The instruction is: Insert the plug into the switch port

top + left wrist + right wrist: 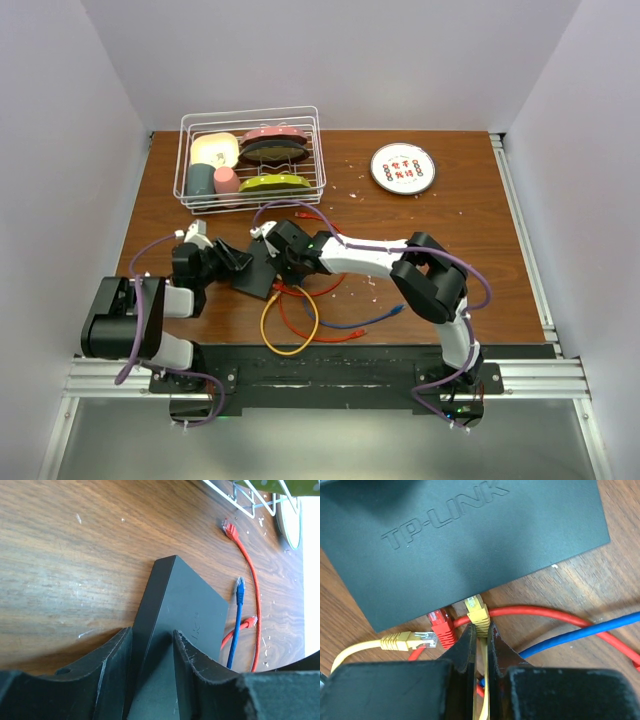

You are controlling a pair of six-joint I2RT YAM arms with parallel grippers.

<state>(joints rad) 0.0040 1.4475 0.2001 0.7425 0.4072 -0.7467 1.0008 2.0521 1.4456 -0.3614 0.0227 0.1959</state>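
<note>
The switch (258, 268) is a flat matte-black box lying on the wooden table between my two grippers. My left gripper (152, 635) straddles one corner edge of the switch (185, 605), part open, not yet pressed on it. My right gripper (481, 632) is shut on the boot of a yellow plug (477, 611). The plug's clear tip sits right at the port edge of the switch (470, 540); the sockets themselves are hidden under that edge. A red plug (441, 625) sits at the same edge just left of the yellow one.
A second yellow plug (410, 640) lies loose to the left. Yellow (290, 325), red (320, 335) and blue (375, 322) cables loop in front of the switch. A wire basket (250, 155) of dishes stands at the back left, a round white disc (403, 168) at the back right.
</note>
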